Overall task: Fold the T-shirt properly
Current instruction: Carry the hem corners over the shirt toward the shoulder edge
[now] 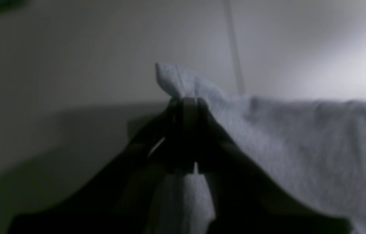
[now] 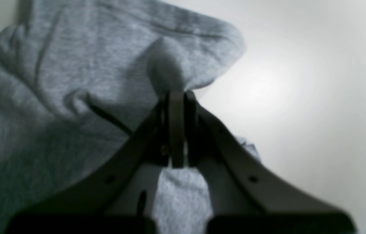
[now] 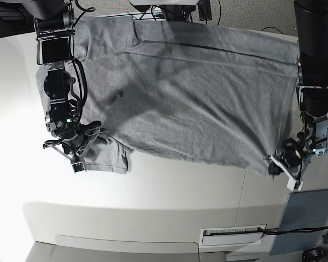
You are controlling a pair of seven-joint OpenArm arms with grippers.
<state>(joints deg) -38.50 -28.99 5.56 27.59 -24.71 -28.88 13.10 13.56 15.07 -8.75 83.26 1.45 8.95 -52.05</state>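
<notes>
The light heather-grey T-shirt (image 3: 191, 93) lies spread across the white table, plain side up, no lettering showing. My left gripper (image 3: 273, 165), on the right in the base view, is shut on a bottom corner of the shirt; the left wrist view shows the jaws (image 1: 187, 100) pinching a tuft of grey cloth (image 1: 183, 81), lifted off the table. My right gripper (image 3: 93, 132), on the left in the base view, is shut on cloth near a sleeve (image 3: 106, 155); the right wrist view shows its jaws (image 2: 176, 96) clamped on a bunched fold (image 2: 166, 68).
A flat blue-grey rectangular panel (image 3: 303, 218) lies at the front right corner. A white vent strip (image 3: 232, 234) sits by the front edge. Cables and equipment (image 3: 169, 8) line the far edge. A table seam (image 3: 241, 196) runs near the shirt's hem.
</notes>
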